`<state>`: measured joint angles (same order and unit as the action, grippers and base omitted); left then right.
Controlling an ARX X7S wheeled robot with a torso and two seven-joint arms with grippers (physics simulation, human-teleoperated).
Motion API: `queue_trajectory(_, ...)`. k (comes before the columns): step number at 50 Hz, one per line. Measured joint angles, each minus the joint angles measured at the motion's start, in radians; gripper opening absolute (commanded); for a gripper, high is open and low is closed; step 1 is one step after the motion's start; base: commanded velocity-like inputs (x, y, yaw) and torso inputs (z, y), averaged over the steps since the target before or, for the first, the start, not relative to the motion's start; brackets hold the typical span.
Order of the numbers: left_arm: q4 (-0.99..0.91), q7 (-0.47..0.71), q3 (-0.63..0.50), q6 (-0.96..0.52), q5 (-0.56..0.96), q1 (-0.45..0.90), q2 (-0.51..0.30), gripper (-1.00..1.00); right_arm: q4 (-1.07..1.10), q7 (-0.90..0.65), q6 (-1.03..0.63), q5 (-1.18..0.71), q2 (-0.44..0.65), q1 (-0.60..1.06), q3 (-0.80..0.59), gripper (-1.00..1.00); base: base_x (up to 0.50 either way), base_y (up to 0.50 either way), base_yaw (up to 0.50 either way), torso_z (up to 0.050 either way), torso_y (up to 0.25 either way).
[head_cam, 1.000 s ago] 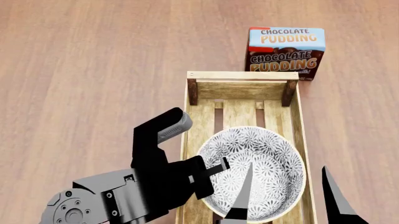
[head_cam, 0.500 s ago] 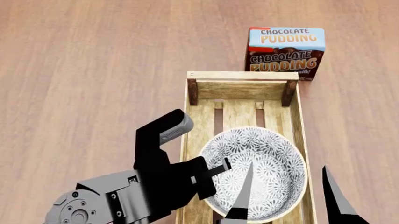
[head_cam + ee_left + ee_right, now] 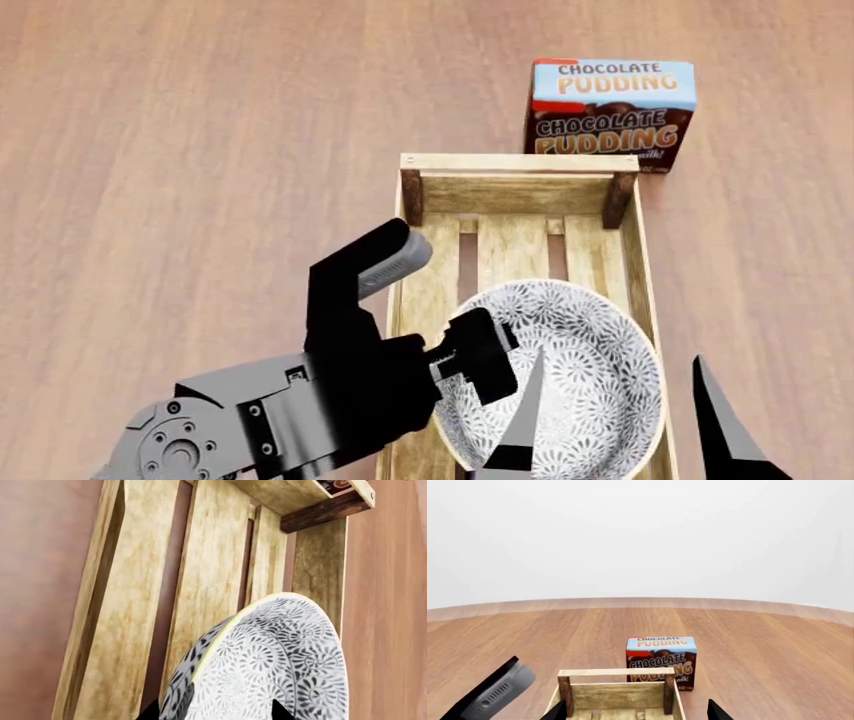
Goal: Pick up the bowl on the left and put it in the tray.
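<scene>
The bowl [image 3: 587, 370], white with a dense grey-black flower pattern, lies inside the tray [image 3: 521, 162], in the half nearer to me, on the slats. My left gripper [image 3: 483, 362] is at the bowl's left rim. In the left wrist view its two dark tips stand wide apart, so the left gripper [image 3: 215, 713] is open, with one tip outside the bowl [image 3: 267, 660] and the other over its inside. My right gripper [image 3: 614, 440] hangs open above the bowl's near right part and holds nothing. The right wrist view shows the right gripper [image 3: 637, 712] open before the tray's [image 3: 617, 672] far end.
A blue-brown chocolate pudding box [image 3: 611, 112] stands upright just beyond the tray's far right corner and also shows as the pudding box [image 3: 660, 661] in the right wrist view. The tray's far half [image 3: 120, 630] shows bare slats. Wood-grain tabletop [image 3: 200, 150] stretches to the left.
The left gripper has risen and turned at the bowl's left rim. The bowl has shifted slightly toward me and to the right inside the tray. The right gripper has not moved.
</scene>
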<state>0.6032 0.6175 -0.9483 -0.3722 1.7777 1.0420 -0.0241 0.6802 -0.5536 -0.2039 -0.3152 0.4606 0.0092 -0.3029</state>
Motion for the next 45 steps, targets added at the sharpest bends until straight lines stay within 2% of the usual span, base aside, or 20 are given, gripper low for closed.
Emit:
queue_trajectory(20, -0.029, 0.005, -0.028, 0.03, 0.024, 0.008, -0.009, 1.0, 0.001, -0.004, 0.002, -0.001, 0.004, 0.0, -0.003, 1.0, 0.0, 0.0, 0.0, 0.0, -0.002)
queue_trajectory(45, -0.19, 0.139, -0.053, 0.062, -0.018, 0.019, -0.088, 1.0, 0.013, -0.011, -0.004, -0.002, 0.009, 0.003, -0.008, 1.0, 0.0, 0.0, 0.0, 0.0, 0.0)
